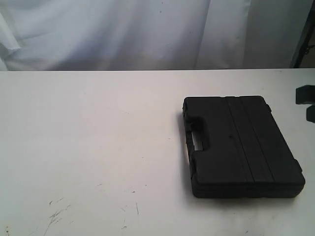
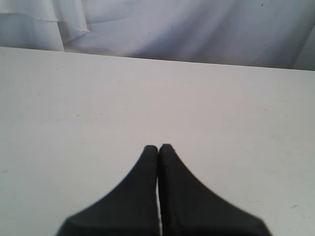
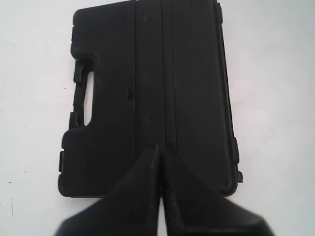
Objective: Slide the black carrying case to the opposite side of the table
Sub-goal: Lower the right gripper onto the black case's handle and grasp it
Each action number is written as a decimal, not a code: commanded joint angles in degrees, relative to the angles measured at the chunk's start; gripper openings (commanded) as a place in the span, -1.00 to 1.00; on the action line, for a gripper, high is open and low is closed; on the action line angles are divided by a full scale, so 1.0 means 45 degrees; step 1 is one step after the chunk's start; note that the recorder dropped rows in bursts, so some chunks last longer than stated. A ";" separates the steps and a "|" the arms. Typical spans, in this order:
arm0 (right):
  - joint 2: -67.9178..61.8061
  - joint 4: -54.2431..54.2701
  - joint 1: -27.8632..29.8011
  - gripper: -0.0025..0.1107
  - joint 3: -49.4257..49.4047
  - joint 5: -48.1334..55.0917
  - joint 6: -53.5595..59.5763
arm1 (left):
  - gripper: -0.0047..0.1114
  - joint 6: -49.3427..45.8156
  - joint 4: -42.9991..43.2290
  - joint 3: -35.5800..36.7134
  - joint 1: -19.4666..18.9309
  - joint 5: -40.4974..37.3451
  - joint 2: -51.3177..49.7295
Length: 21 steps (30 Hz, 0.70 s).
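Note:
The black carrying case (image 1: 241, 145) lies flat on the right half of the white table (image 1: 98, 147), with its handle cut-out (image 1: 199, 140) facing the middle of the table. In the right wrist view the case (image 3: 147, 88) fills the middle. My right gripper (image 3: 159, 148) is shut and empty, and its tips show over the ribbed lid near one short edge. They do not touch the lid. My left gripper (image 2: 158, 146) is shut and empty over bare table (image 2: 147, 98); the case is out of its view.
A white curtain (image 1: 147, 29) hangs behind the table's far edge. Dark scuff marks (image 1: 56, 214) sit near the front left. Two black parts (image 1: 305, 94) show at the right edge of the exterior view, apart from the case.

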<state>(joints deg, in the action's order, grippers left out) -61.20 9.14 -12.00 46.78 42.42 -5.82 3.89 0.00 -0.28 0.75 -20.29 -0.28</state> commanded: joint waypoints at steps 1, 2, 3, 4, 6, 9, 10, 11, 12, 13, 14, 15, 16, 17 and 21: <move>-0.0872 0.0193 -0.0027 -0.96 0.1304 0.0856 0.0154 | -0.92 0.0016 0.0000 0.0062 -0.0033 0.0127 0.0063; -0.1176 0.0193 -0.0124 -0.96 0.1702 0.1114 0.0049 | -0.92 0.0016 0.0000 0.0062 -0.0033 0.0127 0.0063; -0.1500 0.0193 -0.0249 -0.96 0.2106 0.1360 -0.0054 | -0.92 0.0016 0.0000 0.0062 -0.0033 0.0127 0.0063; -0.1834 0.0193 -0.0414 -0.96 0.2513 0.1577 -0.0121 | -0.92 0.0016 0.0000 0.0062 -0.0033 0.0127 0.0063; -0.2562 0.0171 -0.0803 -0.96 0.3199 0.1883 -0.0473 | -0.92 0.0016 0.0000 0.0062 -0.0033 0.0127 0.0063; -0.3624 0.0173 -0.1439 -0.96 0.4170 0.2203 -0.0775 | -0.92 0.0016 0.0000 0.0062 -0.0033 0.0127 0.0063; -0.4011 0.0173 -0.1667 -0.96 0.4498 0.2331 -0.0920 | -0.92 0.0016 0.0000 0.0062 -0.0033 0.0127 0.0063; -0.4320 0.0173 -0.1875 -0.96 0.4824 0.2444 -0.1009 | -0.92 0.0016 0.0000 0.0062 -0.0033 0.0127 0.0063; -0.4706 0.0173 -0.2064 -0.96 0.5136 0.2559 -0.1101 | -0.92 0.0016 0.0000 0.0062 -0.0033 0.0127 0.0063; -0.5085 0.0173 -0.2251 -0.96 0.5449 0.2671 -0.1181 | -0.92 0.0016 0.0000 0.0062 -0.0033 0.0127 0.0063; -0.5380 0.0173 -0.2401 -0.96 0.5687 0.2736 -0.1249 | -0.92 0.0016 0.0000 0.0062 -0.0033 0.0127 0.0063; -0.5732 0.0173 -0.2544 -0.96 0.5914 0.2793 -0.1350 | -0.92 0.0016 0.0000 0.0062 -0.0033 0.0127 0.0063; -0.6146 0.0173 -0.2752 -0.96 0.6252 0.2856 -0.1398 | -0.92 0.0016 0.0000 0.0062 -0.0033 0.0127 0.0063; -0.6415 0.0147 -0.2890 -0.96 0.6481 0.2909 -0.1398 | -0.92 0.0016 0.0000 0.0062 -0.0033 0.0127 0.0063; -0.7704 0.0109 -0.3425 -0.96 0.7641 0.3170 -0.1618 | -0.92 0.0016 0.0000 0.0062 -0.0033 0.0127 0.0063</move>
<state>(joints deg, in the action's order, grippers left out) -92.73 9.89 -26.09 77.86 55.74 -12.23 3.89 0.00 -0.28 0.75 -20.29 -0.28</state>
